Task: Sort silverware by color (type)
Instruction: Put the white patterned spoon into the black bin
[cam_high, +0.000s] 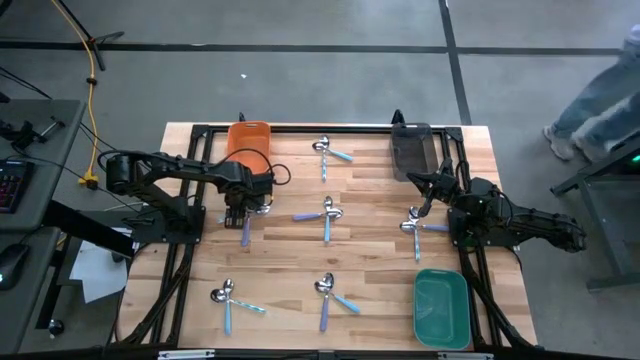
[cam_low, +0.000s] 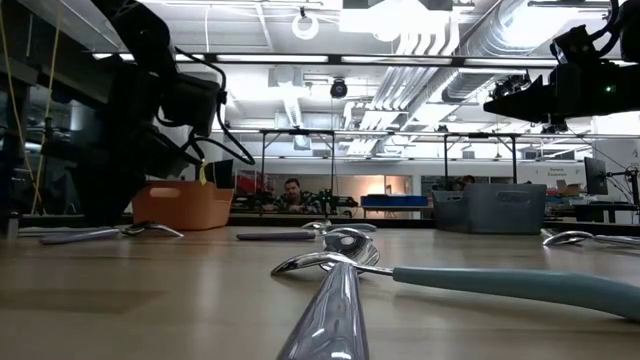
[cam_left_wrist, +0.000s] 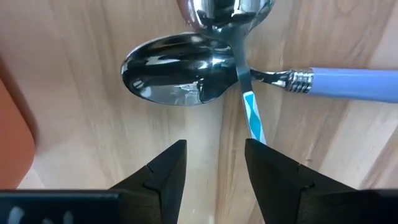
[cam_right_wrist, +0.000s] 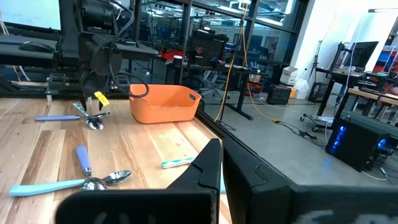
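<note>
1. High view. Wooden surface (cam_high: 300, 270) fills the centre of the frame. Orange bin (cam_high: 249, 142) at upper left of the surface, grey bin (cam_high: 411, 150) at upper right, green bin (cam_high: 441, 308) at lower right. Silverware lies in crossed pairs: one pair at top centre (cam_high: 327, 152), one at centre (cam_high: 326, 214), one at lower left (cam_high: 227, 298), one at lower centre (cam_high: 326, 292), one at right of centre (cam_high: 417, 226). Left gripper (cam_high: 236, 216) sits just below the orange bin, over a further pair with a purple handle (cam_high: 246, 232). Right gripper (cam_high: 422, 207) sits below the grey bin, above the right-hand pair; its fingers are too small to read here. A person's legs (cam_high: 600, 100) show at the upper right edge.

2. Low view. Two crossed spoons (cam_low: 335, 262) lie close in the lower centre, one with a teal handle (cam_low: 520, 284) running right. Orange bin (cam_low: 183, 204) at left, grey bin (cam_low: 490, 207) at right. Left arm hangs dark at upper left.

3. Left wrist view. Left gripper (cam_left_wrist: 215, 171) hovers over the surface with its fingers part-way open and nothing between them. Just beyond lie a spoon bowl (cam_left_wrist: 177, 78) with a light-blue handle (cam_left_wrist: 354, 84), and a second utensil's neck crossing over it, with a striped teal piece (cam_left_wrist: 252, 117) below the crossing.

4. Right wrist view. Right gripper (cam_right_wrist: 221, 163) raised above the surface; fingers look nearly together, nothing held. Orange bin (cam_right_wrist: 165, 102) upper centre; a spoon pair (cam_right_wrist: 87, 177) lower left.
</note>
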